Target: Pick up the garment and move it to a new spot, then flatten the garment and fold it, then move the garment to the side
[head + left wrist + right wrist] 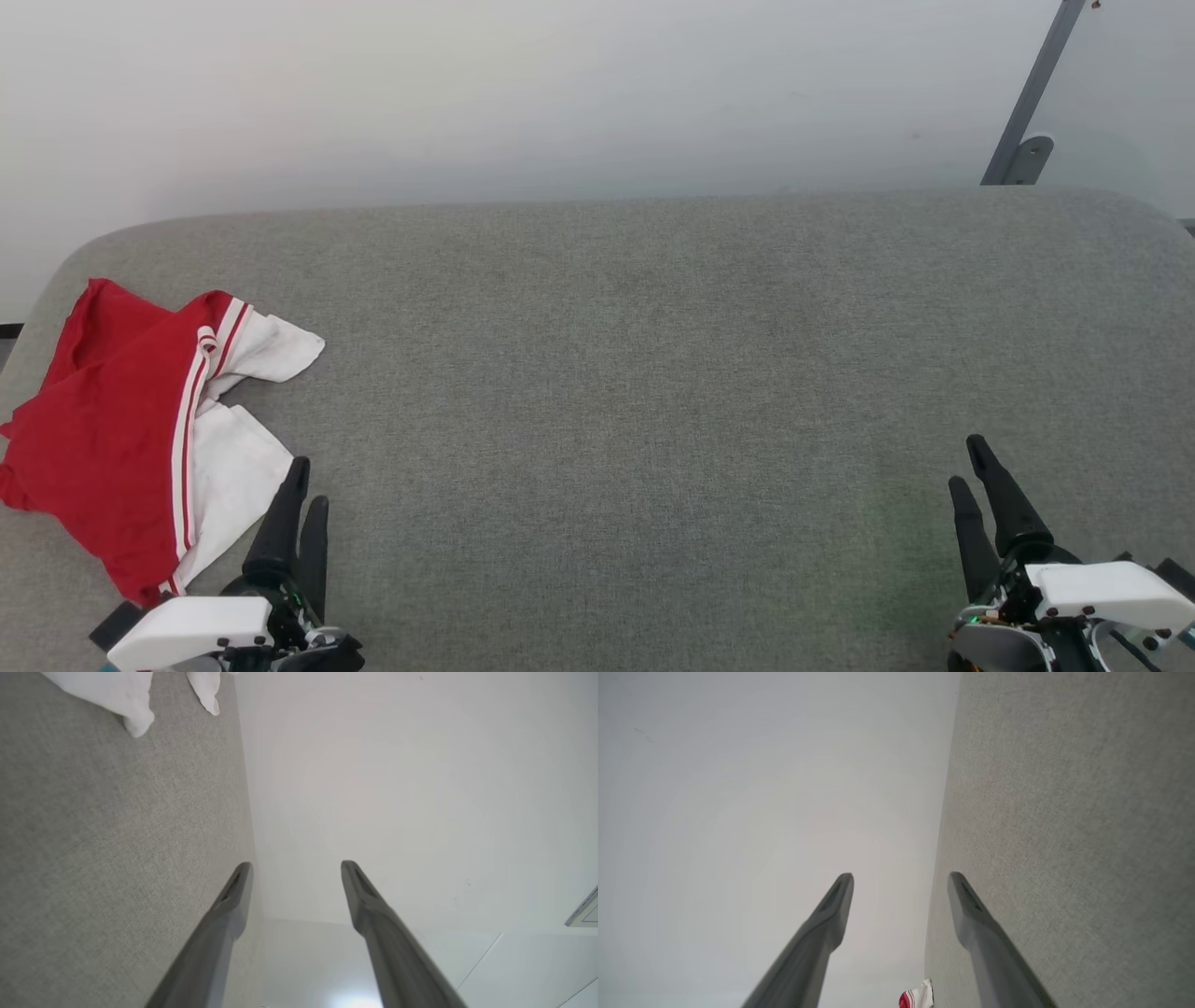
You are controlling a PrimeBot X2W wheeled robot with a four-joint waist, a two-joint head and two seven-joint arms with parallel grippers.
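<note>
Red with white sleeve parts and striped trim, the garment (121,420) lies crumpled at the left end of the grey surface (653,373). Its red body is toward the left edge and its white parts are turned toward the middle. The left gripper (310,481) sits just beside the garment's near white corner and grips nothing. In the left wrist view this gripper (296,864) has its jaws spread with bare space between them, and two white tips of the garment (126,695) show ahead of the fingers.

The right gripper (966,460) is at the right end of the surface, well apart from the garment. In the right wrist view it (901,875) is likewise spread and empty, and a scrap of the garment (917,996) shows far off. Both grippers sit low at the near edge, rolled onto their sides, with fingers pointing toward the pale wall (560,93).
</note>
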